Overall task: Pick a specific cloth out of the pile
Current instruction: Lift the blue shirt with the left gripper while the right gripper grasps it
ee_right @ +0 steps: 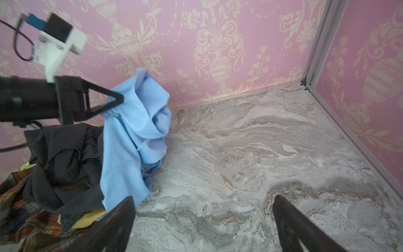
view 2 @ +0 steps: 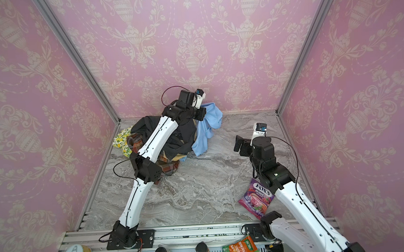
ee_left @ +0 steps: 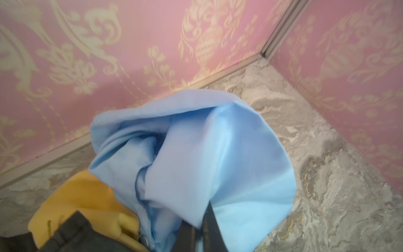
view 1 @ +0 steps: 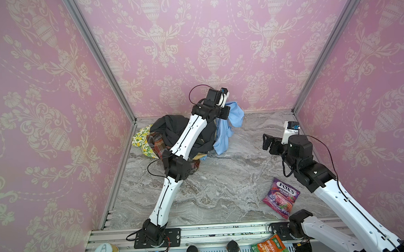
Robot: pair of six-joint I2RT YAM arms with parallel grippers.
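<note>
Clutter first: the pile [view 1: 173,135] sat by the back left corner, with a black garment [view 1: 170,125] on top, plaid cloth [view 1: 158,145], lemon-print cloth [view 1: 141,140] and mustard cloth [ee_left: 82,196]. Left arm [view 1: 187,136] lay across it, hiding part in both top views. Sky-blue cloth [view 1: 225,134] — thin, smooth, creased — hung from the left gripper [ee_right: 117,99], fingers pinched shut on an upper fold, lower end reaching the bench [view 1: 223,189] just beside the pile. Right gripper [ee_right: 205,224] hovered apart, fingers wide, empty. Purple bag [view 1: 281,196] read "FOX'S BERRIES".
</note>
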